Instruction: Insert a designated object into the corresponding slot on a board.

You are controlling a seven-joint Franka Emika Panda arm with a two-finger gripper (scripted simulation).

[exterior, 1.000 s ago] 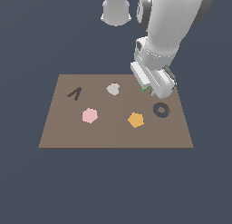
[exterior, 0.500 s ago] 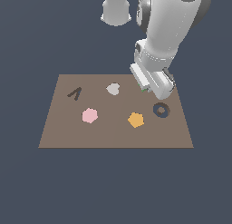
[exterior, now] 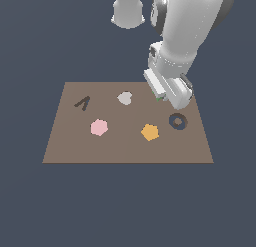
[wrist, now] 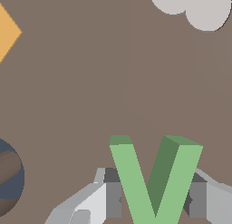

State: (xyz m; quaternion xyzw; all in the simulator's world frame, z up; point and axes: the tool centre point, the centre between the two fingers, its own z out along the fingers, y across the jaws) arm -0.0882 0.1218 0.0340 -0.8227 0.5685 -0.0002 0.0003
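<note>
Green V-shaped piece (wrist: 154,182) shows pinched between the gripper (wrist: 154,198) fingers most clearly in the wrist view

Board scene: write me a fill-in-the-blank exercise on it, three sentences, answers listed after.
1. The green piece held between the gripper fingers is shaped like the letter ____.
2. On the board, the shape between the pink hexagon and the dark ring is an orange ____.
3. The V-shaped slot lies near the board's corner on the exterior view's ____ side.

Missing words: V; pentagon; left
</note>
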